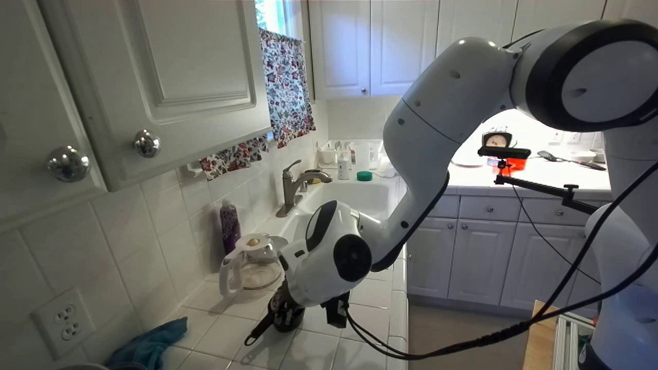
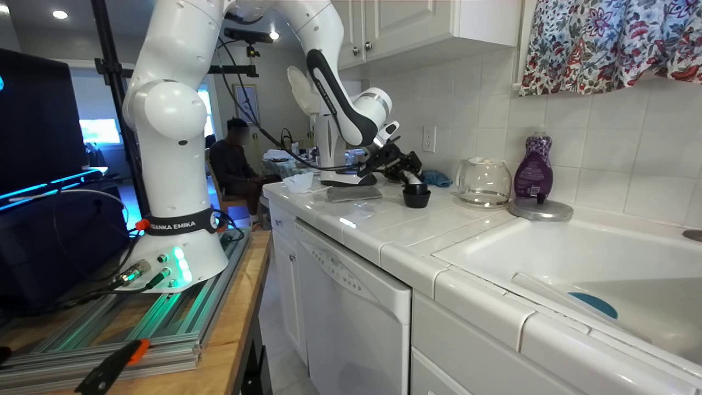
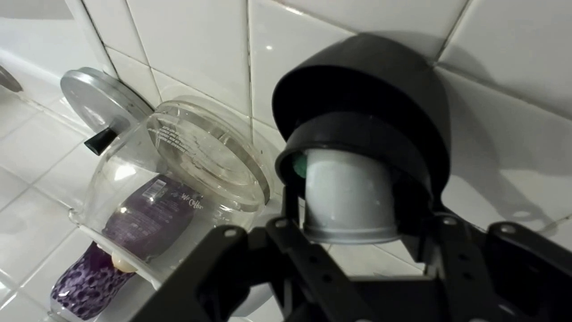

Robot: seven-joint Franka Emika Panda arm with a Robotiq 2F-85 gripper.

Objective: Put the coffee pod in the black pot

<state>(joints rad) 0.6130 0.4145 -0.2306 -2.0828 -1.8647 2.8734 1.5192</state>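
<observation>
Black fingers (image 3: 291,203) astride white coffee pod (image 3: 351,197), pinch: can't tell; pod end inside black cup (image 3: 353,129) at mouth of round black pot (image 3: 393,58).

Black pot (image 2: 416,201): mouth narrowed by a smaller dark cup (image 3: 353,129); the pod (image 3: 351,192) between the fingers (image 3: 290,205) takes up much of what remains.
Pot handle (image 1: 261,328): juts out low over the surface (image 1: 314,347).
Glass carafe (image 2: 482,184): obstacle near the pot, purple bottle (image 2: 534,167) and lid (image 2: 540,210) beyond.
Front side: bare surface from the pot outward, cables (image 1: 486,340) hanging above.
</observation>
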